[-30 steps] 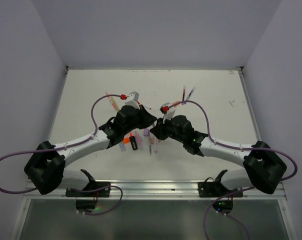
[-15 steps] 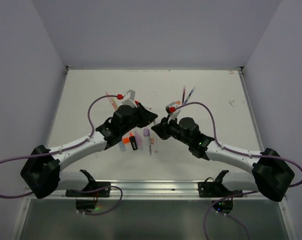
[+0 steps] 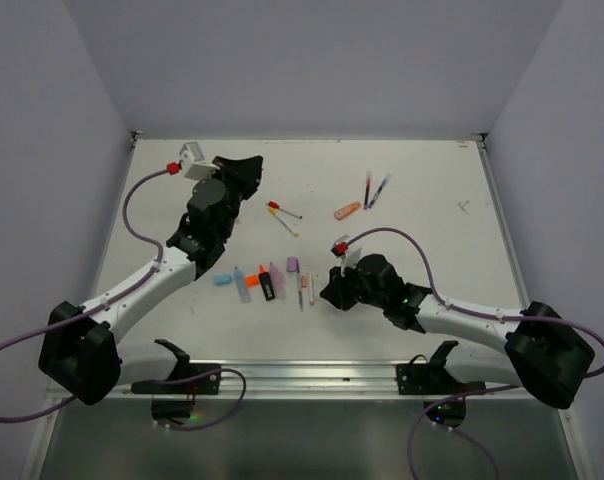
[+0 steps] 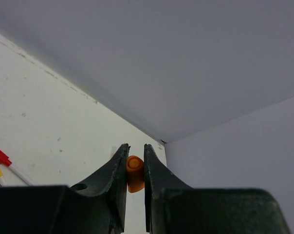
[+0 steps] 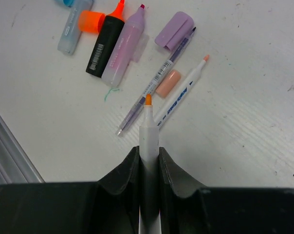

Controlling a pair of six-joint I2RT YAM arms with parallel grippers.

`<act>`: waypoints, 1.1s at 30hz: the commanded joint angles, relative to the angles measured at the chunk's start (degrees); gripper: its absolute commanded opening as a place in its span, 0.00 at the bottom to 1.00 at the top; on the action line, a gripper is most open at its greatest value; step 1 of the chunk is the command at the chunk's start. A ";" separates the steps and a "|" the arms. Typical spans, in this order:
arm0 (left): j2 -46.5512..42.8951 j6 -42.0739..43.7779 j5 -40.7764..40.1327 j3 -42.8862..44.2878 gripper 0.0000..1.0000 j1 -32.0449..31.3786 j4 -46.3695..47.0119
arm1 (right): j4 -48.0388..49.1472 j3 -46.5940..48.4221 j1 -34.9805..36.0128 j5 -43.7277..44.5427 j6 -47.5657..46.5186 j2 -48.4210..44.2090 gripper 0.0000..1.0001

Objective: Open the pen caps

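Observation:
My left gripper (image 4: pixel 135 168) is shut on a small orange pen cap (image 4: pixel 135 174) and holds it up near the table's far left, where the top view shows the gripper (image 3: pixel 244 170). My right gripper (image 5: pixel 148 161) is shut on a white marker (image 5: pixel 148 139) with a bare orange tip, above the pile of pens; in the top view it sits low at centre (image 3: pixel 332 292). Below it lie a loose purple cap (image 5: pixel 174 30), a peach cap (image 5: pixel 167 82), a purple pen (image 5: pixel 154 83) and a white marker (image 5: pixel 181 92).
Highlighters lie in a row at centre: pale blue (image 3: pixel 242 283), black with orange tip (image 3: pixel 267 281), lilac (image 5: pixel 123 48). Red-capped and yellow-capped pens (image 3: pixel 284 214) lie mid-table, an orange highlighter (image 3: pixel 347 210) and two thin pens (image 3: pixel 374 188) farther right. The table's front rail (image 3: pixel 312 375) runs below.
The two grippers have pulled apart. My left arm swung far left and back with the orange cap; my right arm drew back toward the front with the uncapped marker.

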 commanded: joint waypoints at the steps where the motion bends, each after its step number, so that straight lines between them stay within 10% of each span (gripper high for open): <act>1: -0.53 2.28 -3.79 1.77 0.00 0.18 3.68 | -1.12 1.00 0.07 -0.22 -0.77 -1.95 0.00; 10: 11.59 16.43 11.69 14.34 0.00 -7.98 -24.41 | -12.63 3.90 -2.04 21.75 8.28 -3.72 0.00; 33: 29.97 14.60 23.29 8.63 0.18 -20.30 -31.03 | -5.61 5.22 -7.23 12.27 22.35 11.40 0.00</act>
